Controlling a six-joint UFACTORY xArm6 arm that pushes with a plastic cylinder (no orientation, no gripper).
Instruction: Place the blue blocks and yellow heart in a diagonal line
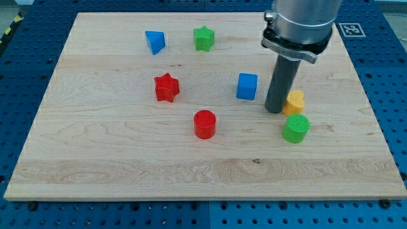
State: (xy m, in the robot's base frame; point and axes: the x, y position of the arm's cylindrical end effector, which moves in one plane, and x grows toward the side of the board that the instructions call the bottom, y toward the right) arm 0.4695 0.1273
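Nearest the view's bottom sits the green cylinder block (pixel 296 128), and just above it the yellow heart block (pixel 295 102), partly hidden behind my rod. My tip (pixel 274 111) rests on the wooden bench (pixel 127 165), touching or almost touching the yellow heart's left side; I carry no hand, only this dark rod. Left of my tip, a little apart, stands the blue cube block (pixel 247 86). The other blue block, a triangular wedge (pixel 154 42), lies well apart near the view's top left. Between the two blue pieces and around them are bystanders: a green star block (pixel 203 38) beside the wedge, a red star block (pixel 166 87) below it, and a red cylinder block (pixel 205 123) lower toward the middle.
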